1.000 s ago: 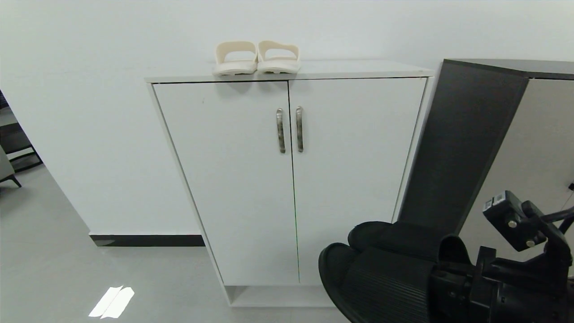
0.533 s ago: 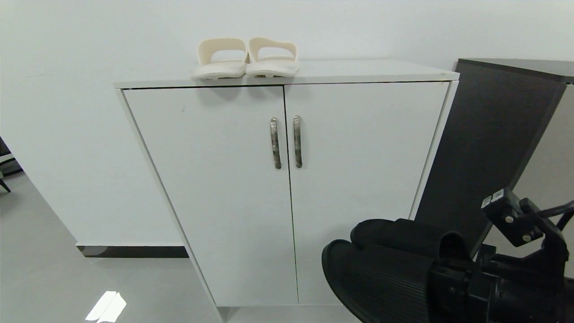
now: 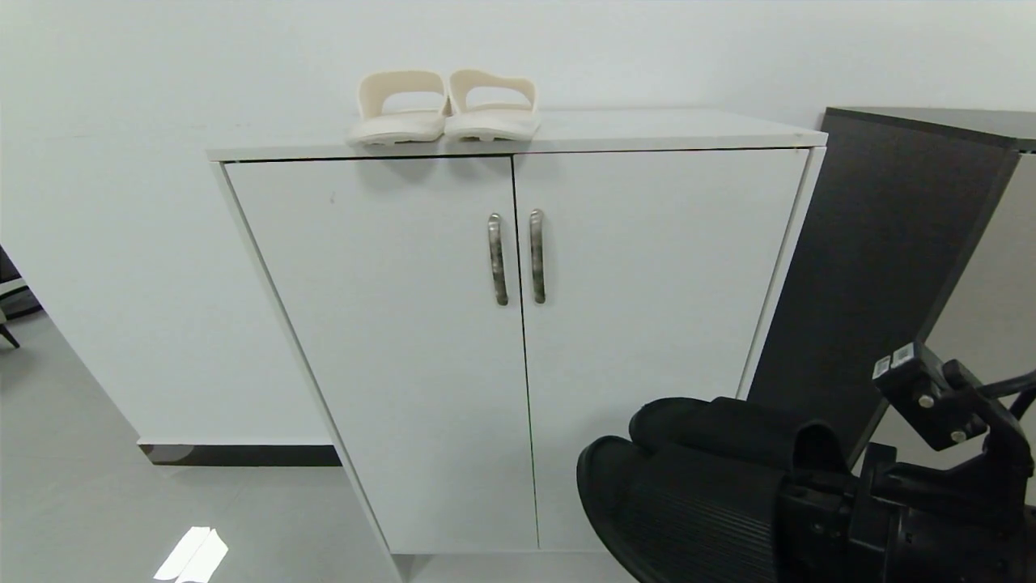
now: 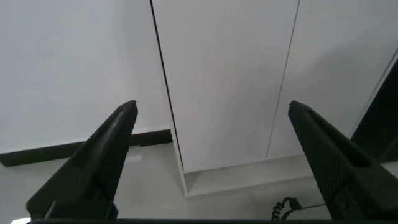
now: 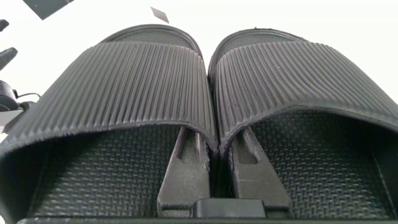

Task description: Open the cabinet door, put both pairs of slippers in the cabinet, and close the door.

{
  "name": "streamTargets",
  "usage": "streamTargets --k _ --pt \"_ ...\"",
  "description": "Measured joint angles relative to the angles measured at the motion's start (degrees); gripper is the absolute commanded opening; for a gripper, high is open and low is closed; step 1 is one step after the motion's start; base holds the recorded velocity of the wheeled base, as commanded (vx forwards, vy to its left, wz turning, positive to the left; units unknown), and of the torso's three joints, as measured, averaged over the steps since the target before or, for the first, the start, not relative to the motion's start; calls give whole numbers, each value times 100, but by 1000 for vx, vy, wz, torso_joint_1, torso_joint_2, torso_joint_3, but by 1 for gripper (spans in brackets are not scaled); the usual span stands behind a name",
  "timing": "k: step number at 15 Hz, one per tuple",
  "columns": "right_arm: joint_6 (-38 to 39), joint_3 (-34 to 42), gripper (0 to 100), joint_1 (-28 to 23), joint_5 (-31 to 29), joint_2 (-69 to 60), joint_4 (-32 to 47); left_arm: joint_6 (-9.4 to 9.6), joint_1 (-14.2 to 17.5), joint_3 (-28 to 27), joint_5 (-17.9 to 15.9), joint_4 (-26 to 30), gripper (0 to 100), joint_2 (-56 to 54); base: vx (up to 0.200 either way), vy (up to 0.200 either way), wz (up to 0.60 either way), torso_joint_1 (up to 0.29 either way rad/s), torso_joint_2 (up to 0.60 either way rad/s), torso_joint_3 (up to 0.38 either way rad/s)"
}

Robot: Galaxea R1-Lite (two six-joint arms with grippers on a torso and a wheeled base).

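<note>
So the right gripper (image 5: pixel 214 149) has jaws clamped on black slippers (image 3: pixel 688 494), left gripper (image 4: pixel 211 115) jaws apart, cabinet (image 3: pixel 405 364) shut, cream slippers (image 3: pixel 445 109) on top.

White cabinet doors (image 3: pixel 388 348) shut; cream slippers (image 3: pixel 445 109) paired on top; black slippers (image 3: pixel 696 494) clamped in right end effector (image 5: pixel 213 177).

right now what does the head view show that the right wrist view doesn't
Head view adds: the cream slippers on top of the white cabinet, its two doors shut, and the handles side by side at the middle seam. Right wrist view adds: the right gripper with a finger inside each of the black slippers, pinching their adjoining walls together, plus the textured footbeds. Shared: the black slippers, ribbed straps side by side.
</note>
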Motion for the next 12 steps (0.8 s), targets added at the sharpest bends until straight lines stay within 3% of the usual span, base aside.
streamTargets --k 2,4,6,8,10,12 --pt "-52 2 0 4 0 -2 -2 -302 -80 -343 -74 -150 100 425 0 0 0 0 0 0" --pt "-85 13 0 4 -2 9 0 -631 -157 -1189 -323 -335 100 1250 0 0 0 0 0 0" --pt "-91 17 0 4 0 17 -2 -792 -254 -2142 -983 -461 100 2286 0 0 0 0 0 0" --pt "-91 20 0 4 -2 33 0 -897 -396 -2985 -2064 -694 100 3393 0 0 0 0 0 0" --pt "-134 17 0 4 0 66 0 -950 -885 -3639 -2776 -919 100 4345 0 0 0 0 0 0" --pt "-294 13 0 12 -7 79 0 -976 -1629 -4131 -2671 -998 100 5108 0 0 0 0 0 0"
